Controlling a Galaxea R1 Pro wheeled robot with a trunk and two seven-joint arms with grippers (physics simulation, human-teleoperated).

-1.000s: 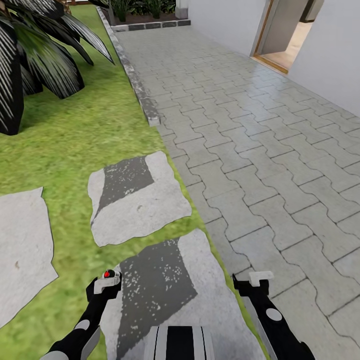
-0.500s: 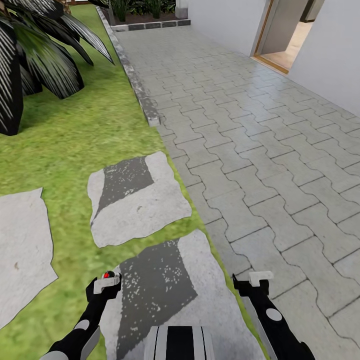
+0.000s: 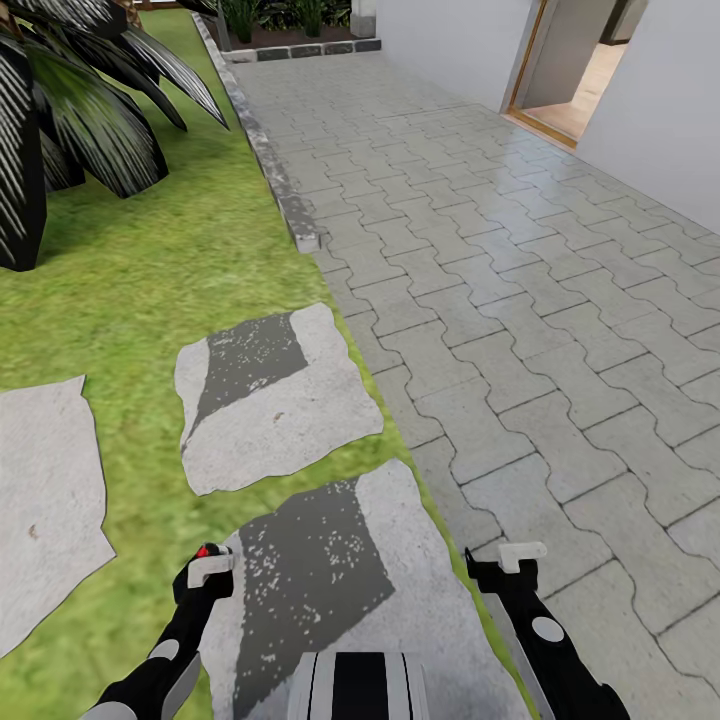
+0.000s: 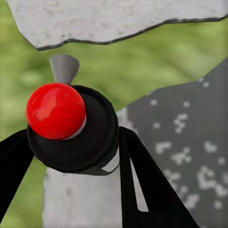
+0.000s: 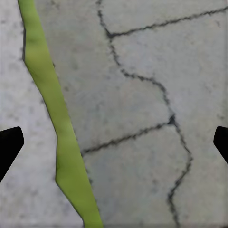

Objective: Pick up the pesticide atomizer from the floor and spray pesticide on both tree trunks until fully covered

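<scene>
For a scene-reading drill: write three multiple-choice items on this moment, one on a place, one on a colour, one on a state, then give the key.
1. Where does the open doorway stand in the head view?
A. upper right, past the paving
B. on the lawn
C. beside the dark plant

2. What colour is the round knob on the sprayer in the left claw?
A. blue
B. red
C. yellow

3. How is the right claw?
A. shut on a stone
B. shut on a sprayer
C. open, holding nothing

Key: 1 A, its lit frame breaks the white wall at upper right. 2 B, the left wrist view shows a glossy red ball. 3 C, the right wrist view shows its fingertips far apart over bare paving.
</scene>
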